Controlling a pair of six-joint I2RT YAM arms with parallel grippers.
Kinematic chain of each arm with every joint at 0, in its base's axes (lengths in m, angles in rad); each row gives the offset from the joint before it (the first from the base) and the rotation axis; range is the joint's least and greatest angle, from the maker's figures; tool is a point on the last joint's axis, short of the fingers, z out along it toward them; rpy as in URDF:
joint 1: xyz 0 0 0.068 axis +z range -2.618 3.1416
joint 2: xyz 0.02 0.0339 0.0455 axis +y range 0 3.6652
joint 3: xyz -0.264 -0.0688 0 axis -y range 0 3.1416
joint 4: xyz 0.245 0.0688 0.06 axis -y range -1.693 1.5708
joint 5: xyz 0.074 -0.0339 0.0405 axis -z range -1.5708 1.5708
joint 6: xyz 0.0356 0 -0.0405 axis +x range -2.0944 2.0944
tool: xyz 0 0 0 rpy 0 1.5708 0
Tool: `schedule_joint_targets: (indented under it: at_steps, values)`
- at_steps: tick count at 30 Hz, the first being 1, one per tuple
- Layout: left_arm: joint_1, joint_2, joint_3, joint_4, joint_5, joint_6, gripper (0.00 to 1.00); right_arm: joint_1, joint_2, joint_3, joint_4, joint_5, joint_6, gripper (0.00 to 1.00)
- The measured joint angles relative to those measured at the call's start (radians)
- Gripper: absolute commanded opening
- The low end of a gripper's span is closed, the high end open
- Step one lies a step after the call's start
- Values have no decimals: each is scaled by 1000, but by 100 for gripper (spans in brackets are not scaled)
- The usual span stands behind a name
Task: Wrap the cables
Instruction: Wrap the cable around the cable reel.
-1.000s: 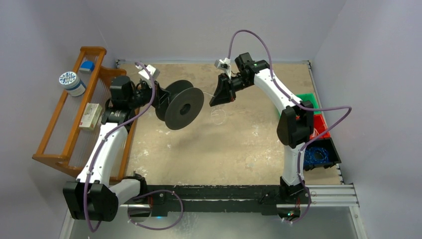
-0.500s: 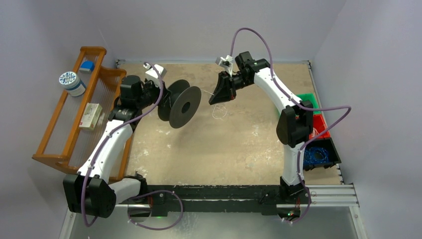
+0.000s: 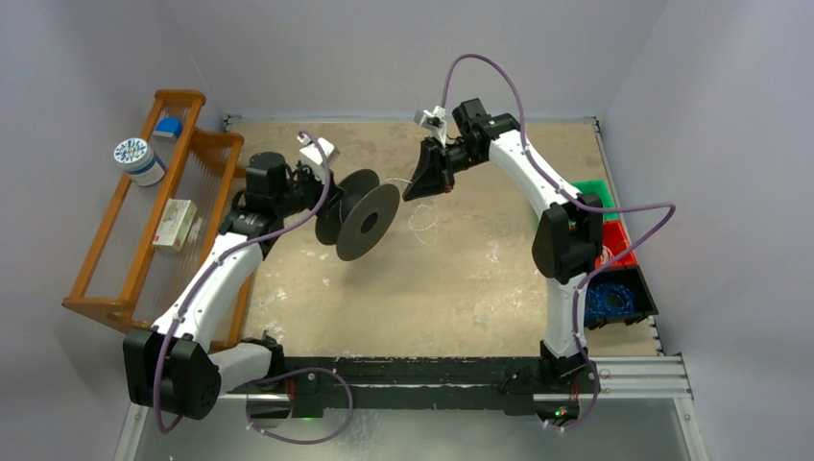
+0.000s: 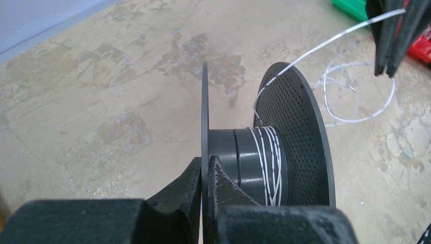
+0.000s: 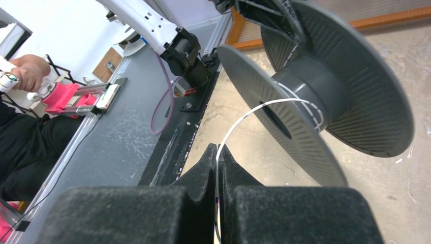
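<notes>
— Where do we find the cable?
— A few turns lie around the hub of the dark spool. One strand runs off past its perforated flange to the right hand, which is clenched on that strand.
— And the slack?
— We note a loose loop beyond that hand, low over the surface.
— The spool?
— Held off the surface, with the left hand clamped on its other flange's rim.
</notes>
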State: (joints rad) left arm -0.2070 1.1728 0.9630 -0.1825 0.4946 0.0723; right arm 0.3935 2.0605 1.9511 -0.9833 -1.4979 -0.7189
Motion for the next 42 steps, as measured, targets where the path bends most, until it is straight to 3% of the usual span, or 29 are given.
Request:
schedule_joint_targets:
  at_steps: [5, 12, 19, 29, 37, 42]
  values:
    - [-47, 6, -13, -2, -61, 18, 0, 0, 0, 0, 25, 26, 22, 0]
    - [-58, 71, -13, 47, -275, -55, 0, 61, 0, 0, 22, 103, -13, 1]
    - [-75, 89, -13, 54, -332, -113, 0, 185, 32, 6, 22, 156, -57, 3]
    - [-76, 121, -5, 28, -483, -168, 0, 262, 78, 6, 35, 199, -85, 4]
    - [-76, 208, 114, -61, -677, -232, 0, 285, 80, 8, 27, 200, -92, 6]
    - [-71, 234, 196, -100, -703, -327, 0, 302, 80, 6, 16, 203, -97, 8]
